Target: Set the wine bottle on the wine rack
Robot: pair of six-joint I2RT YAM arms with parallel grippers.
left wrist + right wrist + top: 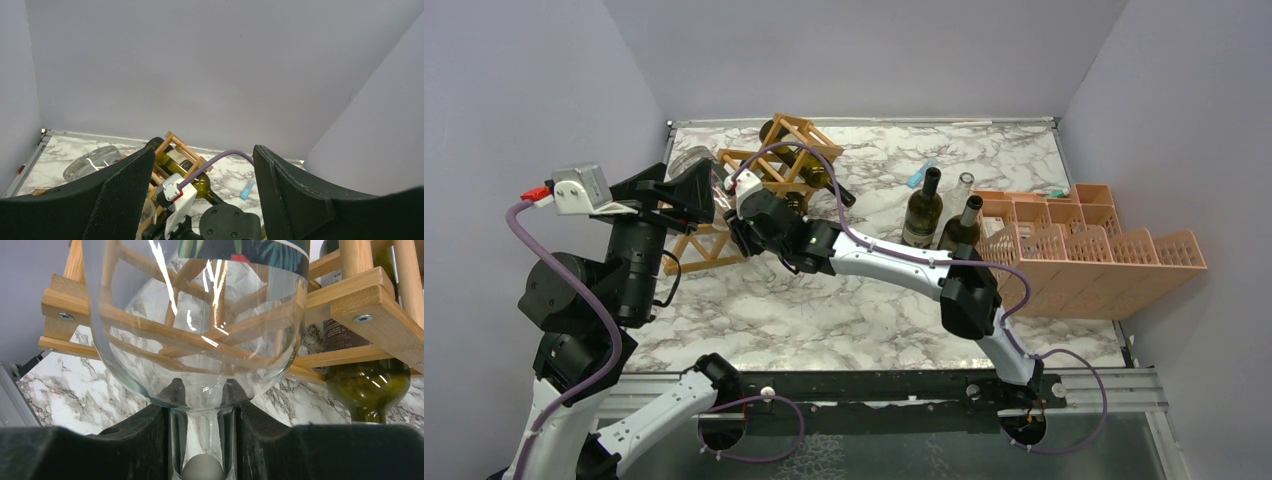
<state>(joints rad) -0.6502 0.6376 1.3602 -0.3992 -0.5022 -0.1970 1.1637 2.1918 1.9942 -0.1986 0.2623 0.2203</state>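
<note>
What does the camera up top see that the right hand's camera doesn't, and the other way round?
Only the top view shows the pink crate and the two dark bottles standing beside it. Only the right wrist view shows, up close, the right gripper shut on the neck of the clear bottle, with what looks like a grey stopper inside that neck. Both show the wooden wine rack, a green bottle lying in it, and the marble table.
</note>
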